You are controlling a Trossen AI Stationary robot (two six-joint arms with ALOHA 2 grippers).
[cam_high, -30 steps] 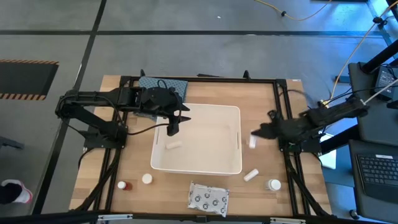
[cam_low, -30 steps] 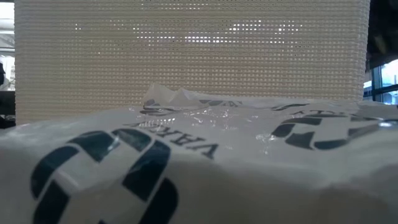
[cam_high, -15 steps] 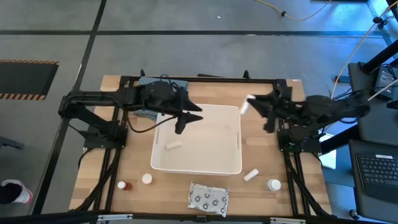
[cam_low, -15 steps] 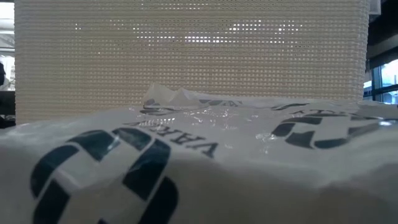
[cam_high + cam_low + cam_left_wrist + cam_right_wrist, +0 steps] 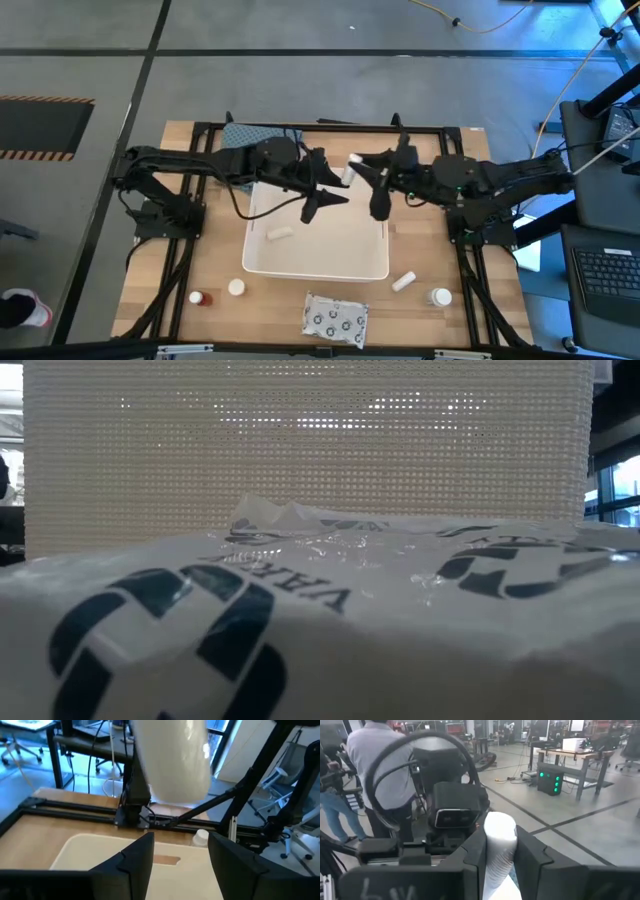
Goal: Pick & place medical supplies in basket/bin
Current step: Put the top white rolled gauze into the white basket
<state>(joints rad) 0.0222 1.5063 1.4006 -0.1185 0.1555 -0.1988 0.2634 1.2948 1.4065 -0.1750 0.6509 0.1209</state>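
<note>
The right tool (image 5: 352,168) is pinching a short white tube (image 5: 498,851) over the far edge of the white bin (image 5: 372,262). The left tool (image 5: 335,182), fingers parted and gripping nothing, is hovering facing it (almost touching). Another tube (image 5: 279,233) is lying inside the bin; other supplies are resting on the tabletop (image 5: 430,190).

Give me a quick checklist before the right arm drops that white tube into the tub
1. Right gripper shut on the white tube: ok.
2. Tube above the white tub, near its far edge in the high view: ok.
3. Left gripper clear of the drop: not ok, its open fingers sit right at the tube.
4. Room in the tub: ok, only one small tube lies inside.
5. Height above the tub floor: still high.
</note>
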